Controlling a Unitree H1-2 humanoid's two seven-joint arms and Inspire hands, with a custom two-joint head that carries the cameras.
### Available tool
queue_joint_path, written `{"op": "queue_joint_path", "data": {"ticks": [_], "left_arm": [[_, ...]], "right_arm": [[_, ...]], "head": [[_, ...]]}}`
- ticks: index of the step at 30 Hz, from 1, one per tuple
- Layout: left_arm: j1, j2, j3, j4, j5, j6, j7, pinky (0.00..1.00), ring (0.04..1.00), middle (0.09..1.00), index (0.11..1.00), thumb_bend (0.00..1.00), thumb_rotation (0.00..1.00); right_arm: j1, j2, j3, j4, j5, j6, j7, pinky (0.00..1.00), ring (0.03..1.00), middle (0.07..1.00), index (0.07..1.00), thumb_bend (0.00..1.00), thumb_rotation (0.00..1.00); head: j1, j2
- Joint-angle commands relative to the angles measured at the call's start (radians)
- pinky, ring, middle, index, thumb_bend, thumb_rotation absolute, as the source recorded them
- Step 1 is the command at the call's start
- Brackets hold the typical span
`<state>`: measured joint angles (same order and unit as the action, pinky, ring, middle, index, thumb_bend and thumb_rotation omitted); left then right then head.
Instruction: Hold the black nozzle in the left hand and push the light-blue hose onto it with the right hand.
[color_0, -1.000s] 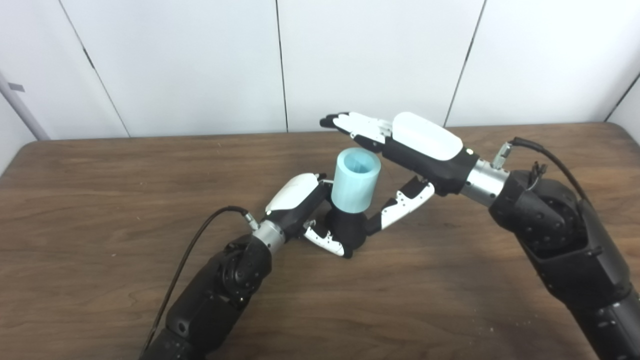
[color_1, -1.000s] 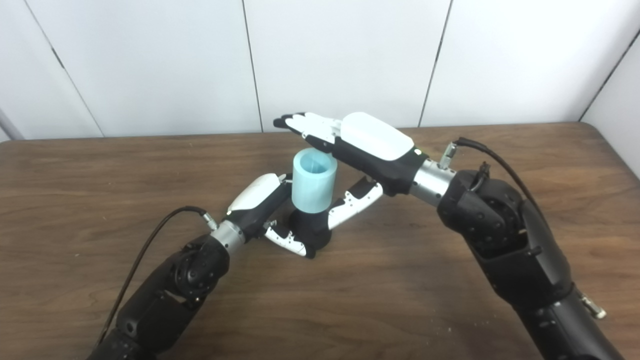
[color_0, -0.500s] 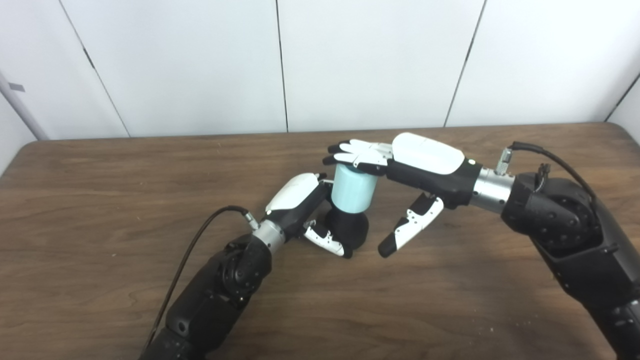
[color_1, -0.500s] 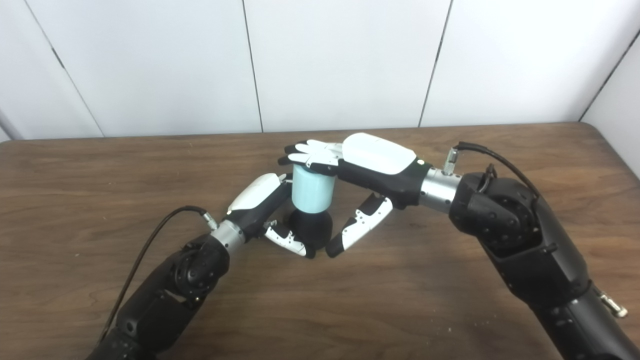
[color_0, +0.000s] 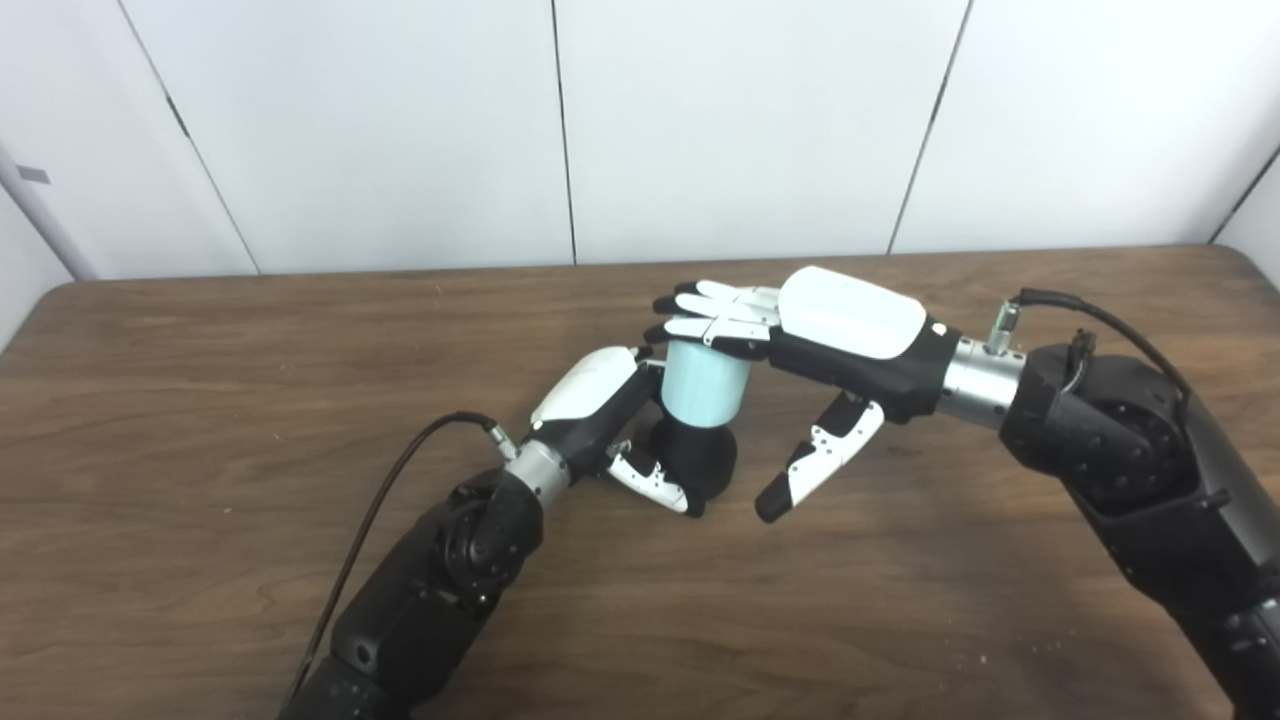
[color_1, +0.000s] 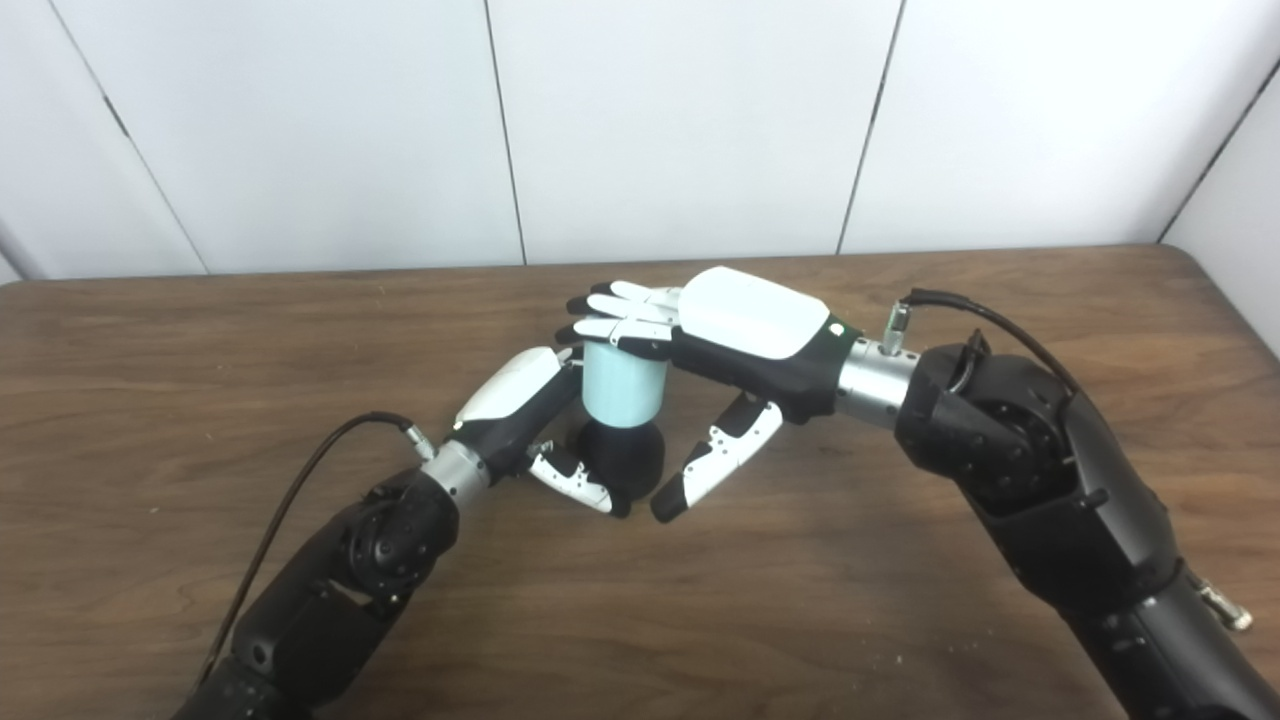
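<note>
The black nozzle (color_0: 700, 455) stands upright on the wooden table (color_0: 200, 380), with the light-blue hose (color_0: 703, 385) seated on its top. My left hand (color_0: 615, 420) is shut on the nozzle's base, its fingers wrapped round the back and its thumb across the front. My right hand (color_0: 800, 330) lies flat, palm down, with its fingers (color_0: 705, 315) resting across the hose's top end and its thumb (color_0: 815, 465) hanging free to the right. The hose's opening is hidden under the fingers. The same shows in the right eye view, with the hose (color_1: 622, 385) and the nozzle (color_1: 622, 460).
A black cable (color_0: 400, 480) runs along my left forearm over the table. A white panelled wall (color_0: 700, 120) stands behind the table's far edge.
My right hand has come down from above the hose and now lies flat on its top. The hose sits as before on the nozzle. My left hand has not moved.
</note>
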<state>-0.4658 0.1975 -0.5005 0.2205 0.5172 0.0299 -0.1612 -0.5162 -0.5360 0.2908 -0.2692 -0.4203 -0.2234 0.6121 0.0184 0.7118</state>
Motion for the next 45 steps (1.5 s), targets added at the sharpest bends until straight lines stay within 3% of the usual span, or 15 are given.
{"op": "queue_joint_path", "data": {"ticks": [1,8,18,27,39,45], "left_arm": [[0.053,0.024,-0.037,0.061,0.037,0.078,-0.091,1.0,0.595,0.473,0.493,0.53,0.0],[0.049,0.019,-0.04,0.064,0.037,0.081,-0.092,1.0,0.611,0.482,0.489,0.53,0.0],[0.05,0.02,-0.04,0.065,0.039,0.081,-0.091,1.0,0.618,0.498,0.48,0.52,0.0],[0.051,0.015,-0.04,0.066,0.036,0.088,-0.092,1.0,0.61,0.471,0.494,0.53,0.0],[0.051,0.025,-0.029,0.06,0.031,0.084,-0.092,1.0,0.609,0.482,0.489,0.53,0.0],[0.048,0.023,-0.027,0.062,0.028,0.08,-0.092,1.0,0.607,0.482,0.489,0.53,0.0]], "right_arm": [[-0.015,-0.03,0.016,-0.001,-0.035,-0.036,0.013,0.89,0.965,0.959,0.89,0.74,0.81],[0.01,-0.028,0.066,0.028,-0.121,-0.133,-0.03,0.9,0.957,0.948,0.888,0.72,0.84],[-0.001,-0.012,0.116,0.052,-0.083,-0.151,-0.044,0.92,0.977,0.959,0.9,0.72,0.84],[-0.011,-0.029,0.129,0.061,-0.01,-0.137,-0.024,0.94,0.976,0.945,0.893,0.74,0.81],[0.032,-0.029,0.099,0.036,-0.129,-0.012,-0.036,0.95,0.986,0.983,0.937,0.73,0.78],[0.035,-0.031,0.102,0.021,-0.137,-0.008,-0.031,0.96,0.993,0.989,0.945,0.73,0.8]], "head": [[0.0,0.001],[0.003,0.003],[0.008,0.007],[0.008,0.009],[0.008,0.01],[0.005,0.013]]}}
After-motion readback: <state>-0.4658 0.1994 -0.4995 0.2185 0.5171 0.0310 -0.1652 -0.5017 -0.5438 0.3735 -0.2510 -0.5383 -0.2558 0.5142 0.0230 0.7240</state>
